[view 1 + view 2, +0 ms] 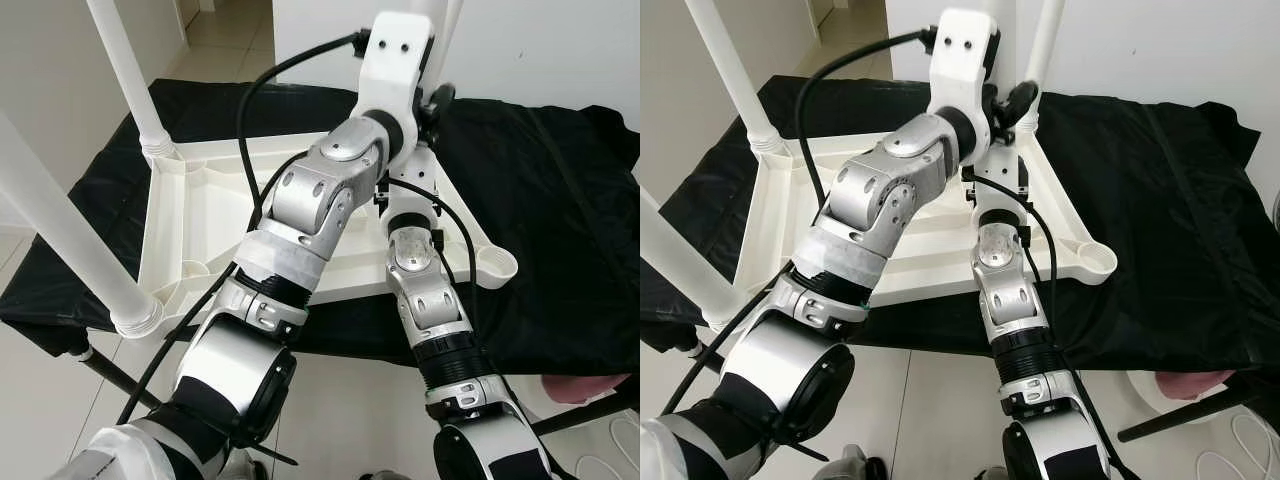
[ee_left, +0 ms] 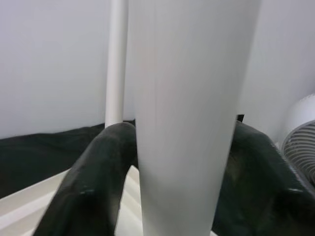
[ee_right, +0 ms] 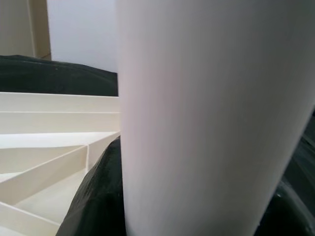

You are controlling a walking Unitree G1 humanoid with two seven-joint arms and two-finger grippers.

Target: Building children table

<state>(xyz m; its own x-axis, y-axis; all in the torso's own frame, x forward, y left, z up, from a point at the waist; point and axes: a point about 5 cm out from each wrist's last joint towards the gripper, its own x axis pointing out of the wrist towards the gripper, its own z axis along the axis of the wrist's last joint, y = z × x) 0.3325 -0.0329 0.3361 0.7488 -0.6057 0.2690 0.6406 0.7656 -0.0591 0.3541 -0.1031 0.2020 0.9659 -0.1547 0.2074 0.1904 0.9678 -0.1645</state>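
The white children's table top (image 1: 200,215) lies upside down on a black cloth. Two white legs (image 1: 125,70) (image 1: 60,225) stand in its left corner sockets. A third white leg (image 1: 1045,40) stands upright at the far right corner. My left gripper (image 2: 179,167) is shut on a fourth leg, one black finger (image 2: 98,172) on each side. My right gripper (image 3: 194,201) is shut on the same leg lower down, near the table top, with a black finger (image 3: 98,196) pressed against it. The near right corner socket (image 1: 493,263) holds nothing.
The black cloth (image 1: 560,200) covers a low stand with room to the right of the table top. A white fan (image 2: 300,142) is near the held leg. A pink object (image 1: 590,385) sits low at the right. A white wall is behind, with tiled floor below.
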